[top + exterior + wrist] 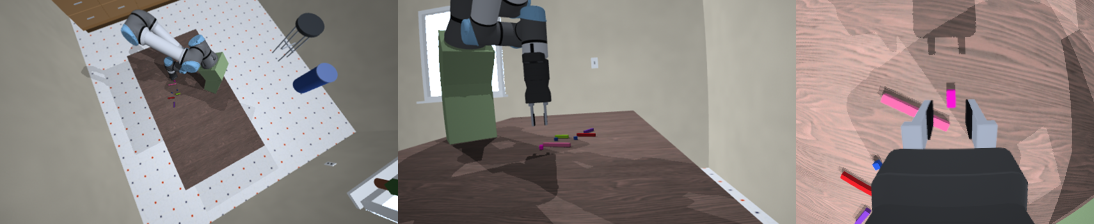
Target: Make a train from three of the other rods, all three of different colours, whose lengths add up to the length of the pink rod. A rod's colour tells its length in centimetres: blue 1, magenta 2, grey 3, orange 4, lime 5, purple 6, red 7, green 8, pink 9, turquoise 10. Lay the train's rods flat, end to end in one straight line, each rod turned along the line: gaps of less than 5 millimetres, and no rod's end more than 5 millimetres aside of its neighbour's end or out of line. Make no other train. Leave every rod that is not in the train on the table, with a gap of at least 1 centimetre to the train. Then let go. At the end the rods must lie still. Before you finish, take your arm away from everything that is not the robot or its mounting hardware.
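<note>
Brown wood with dark wavy lines covers the long flat table, and small coloured rods lie on it near the robot. No train has been made yet. The long pink straight rod shows how long the train must be. I think only magenta, blue and purple fit, because two and one and six make nine. The short magenta rod lies flat near one end of the pink one. One tiny blue block-like rod is near the straight red rod, and another tiny blue rod is by the lime green rod. The purple straight rod lies past the red one, turned another way. The black gripper with two grey fingers is up above the table, its fingers partly spread with nothing between them. It looks like magenta may be picked up first. All the lining up is left to do, then letting go and moving the arm away.
</note>
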Tool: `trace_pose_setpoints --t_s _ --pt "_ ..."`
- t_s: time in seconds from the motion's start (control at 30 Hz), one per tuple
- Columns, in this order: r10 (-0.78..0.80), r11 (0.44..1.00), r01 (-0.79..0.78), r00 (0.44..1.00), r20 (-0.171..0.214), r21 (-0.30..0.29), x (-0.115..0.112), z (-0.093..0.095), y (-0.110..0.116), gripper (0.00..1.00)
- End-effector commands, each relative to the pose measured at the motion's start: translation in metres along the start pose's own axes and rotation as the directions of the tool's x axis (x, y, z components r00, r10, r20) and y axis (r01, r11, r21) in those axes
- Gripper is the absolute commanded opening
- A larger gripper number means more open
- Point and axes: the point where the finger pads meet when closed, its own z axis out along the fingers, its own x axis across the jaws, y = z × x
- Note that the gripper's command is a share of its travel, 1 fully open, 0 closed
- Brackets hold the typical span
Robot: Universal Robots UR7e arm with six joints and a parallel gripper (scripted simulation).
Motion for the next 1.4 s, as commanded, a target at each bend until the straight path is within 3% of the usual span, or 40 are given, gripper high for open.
trace_pose_setpoints --t_s 0.0,1.37 --pt "0.000 1.000 0.000 1.000 0.001 0.001 -0.0002 -0.0003 -0.0002 0.54" --pt "-0.001 1.000 0.001 1.000 0.001 0.000 0.0001 0.0087 -0.0003 0.54"
